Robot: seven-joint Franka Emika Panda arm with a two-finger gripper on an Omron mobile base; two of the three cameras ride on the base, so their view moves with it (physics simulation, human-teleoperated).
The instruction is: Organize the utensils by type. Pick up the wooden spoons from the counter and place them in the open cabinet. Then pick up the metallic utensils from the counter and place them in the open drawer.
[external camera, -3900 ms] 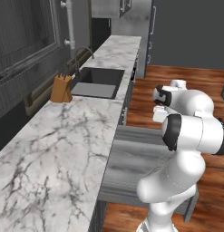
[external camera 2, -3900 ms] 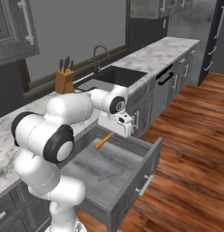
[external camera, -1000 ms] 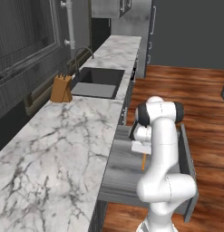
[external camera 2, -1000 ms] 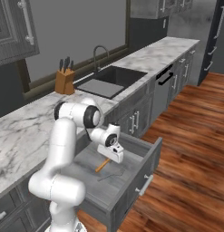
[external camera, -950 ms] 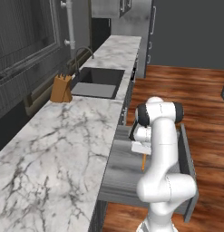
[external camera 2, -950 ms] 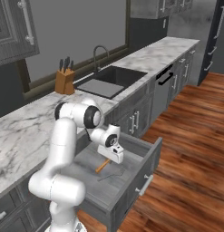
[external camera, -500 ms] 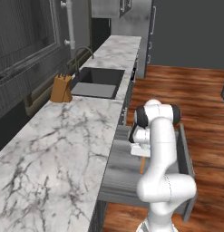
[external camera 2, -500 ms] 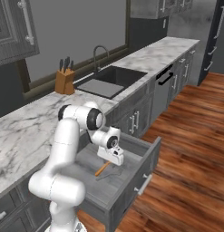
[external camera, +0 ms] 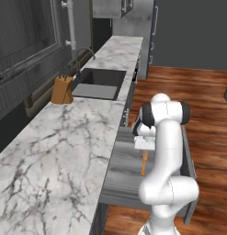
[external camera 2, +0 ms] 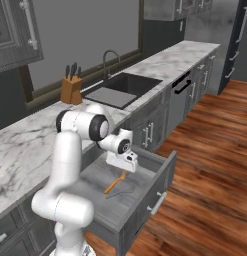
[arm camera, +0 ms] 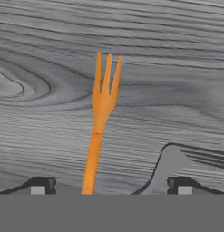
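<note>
My gripper [arm camera: 109, 188] hangs open just above the floor of the open drawer [external camera: 124, 170], with its two dark fingertips [arm camera: 39, 186] wide apart. Between them, lying loose on the grey drawer bottom, is the orange-handled fork [arm camera: 102, 131], tines pointing away from the hand. A slim silver-grey fork [arm camera: 177, 161] lies flat beside it at the lower right. From the base cameras the gripper [external camera 2: 122, 166] sits over the orange fork [external camera 2: 115, 183] in the drawer [external camera 2: 97, 202], below the white marble counter [external camera: 64, 147]. The wooden spoons are out of view.
A wooden knife block [external camera: 62, 90] stands on the counter by the sink [external camera: 99, 83] and its faucet [external camera 2: 111, 57]. A dark panelled cabinet door with a long bar handle [external camera 2: 29, 25] hangs at the upper left. Wooden floor [external camera 2: 210, 165] stretches to the right of the drawer front.
The gripper has gone from shut to open and let go of the orange fork, which now rests on the drawer floor. The arm has lifted the gripper up off the fork.
</note>
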